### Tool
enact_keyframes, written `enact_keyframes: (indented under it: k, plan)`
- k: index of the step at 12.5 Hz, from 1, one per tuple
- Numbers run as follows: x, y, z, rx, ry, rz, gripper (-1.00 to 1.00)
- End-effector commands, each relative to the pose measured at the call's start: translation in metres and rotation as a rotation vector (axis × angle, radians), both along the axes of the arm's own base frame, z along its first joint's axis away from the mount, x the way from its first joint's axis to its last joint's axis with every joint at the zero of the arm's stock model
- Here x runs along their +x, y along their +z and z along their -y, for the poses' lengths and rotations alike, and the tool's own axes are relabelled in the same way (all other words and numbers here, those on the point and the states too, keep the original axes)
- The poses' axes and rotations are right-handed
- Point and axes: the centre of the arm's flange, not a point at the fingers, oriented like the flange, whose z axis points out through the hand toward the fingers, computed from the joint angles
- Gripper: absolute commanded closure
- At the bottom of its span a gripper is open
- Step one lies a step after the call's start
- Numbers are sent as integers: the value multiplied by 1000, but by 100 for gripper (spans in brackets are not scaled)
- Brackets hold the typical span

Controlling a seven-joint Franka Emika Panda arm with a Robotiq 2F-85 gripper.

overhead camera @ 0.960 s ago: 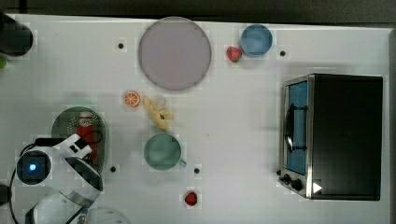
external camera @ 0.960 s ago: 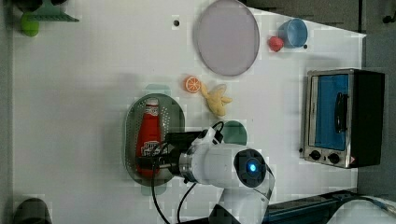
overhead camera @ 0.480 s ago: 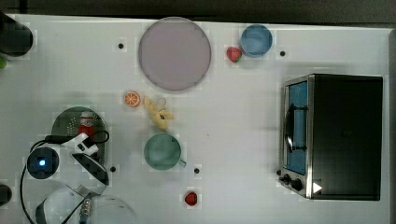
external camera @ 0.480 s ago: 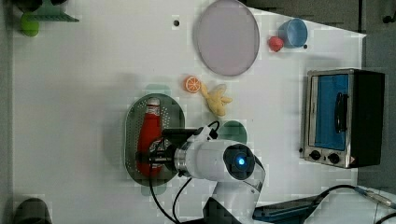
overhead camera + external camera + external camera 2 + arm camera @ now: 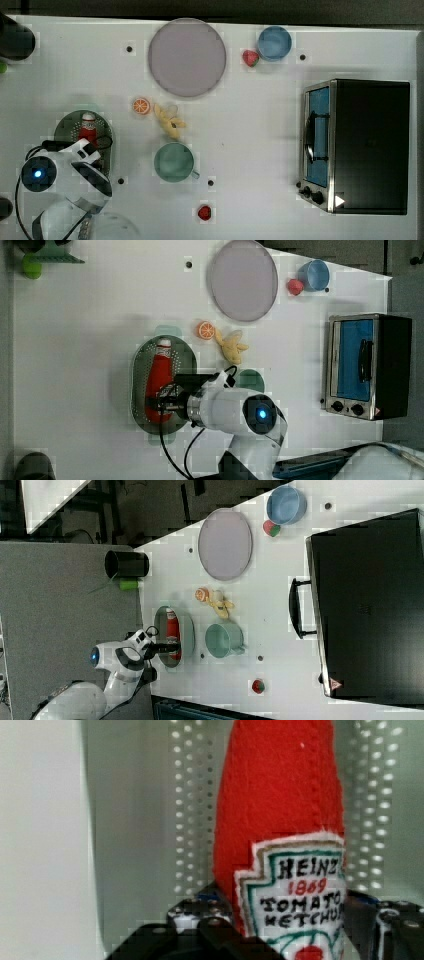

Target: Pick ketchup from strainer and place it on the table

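We're at the grasp; gripper [image 5: 161, 404] is down in the pale green perforated plastic strainer [image 5: 138, 385], one finger [image 5: 187, 912] on each side of the red felt ketchup bottle [image 5: 159, 375] at its labelled lower body, jaws partly closed around it; firm contact we can't confirm. Bottle lies flat in the strainer, cap pointing away from the hand. We'd close squarely on the label band, lift straight clear of the rim, then move onto bare white table [image 5: 75, 350] beyond the strainer.

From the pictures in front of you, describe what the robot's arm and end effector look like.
The arm has rounded white shells with dark grey joints; one joint cap carries a glowing blue light. Black cables loop alongside. The end effector is black.
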Motion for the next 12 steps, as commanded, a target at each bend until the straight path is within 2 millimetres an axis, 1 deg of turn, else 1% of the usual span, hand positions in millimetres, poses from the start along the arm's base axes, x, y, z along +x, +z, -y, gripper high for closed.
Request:
enact_keyframes:
  k: [1, 3, 5, 7, 9, 12]
  plan:
    - [-1, 63, -15, -11, -50, 63, -22]
    - [0, 97, -11, -53, -122, 30, -22]
    - [9, 135, -5, -55, -182, -8, -22]
    - [21, 168, 7, -59, -140, -29, -22]
    - [40, 200, 28, -69, -92, -31, -22]
    - [77, 240, 71, -87, -86, -24, -22]
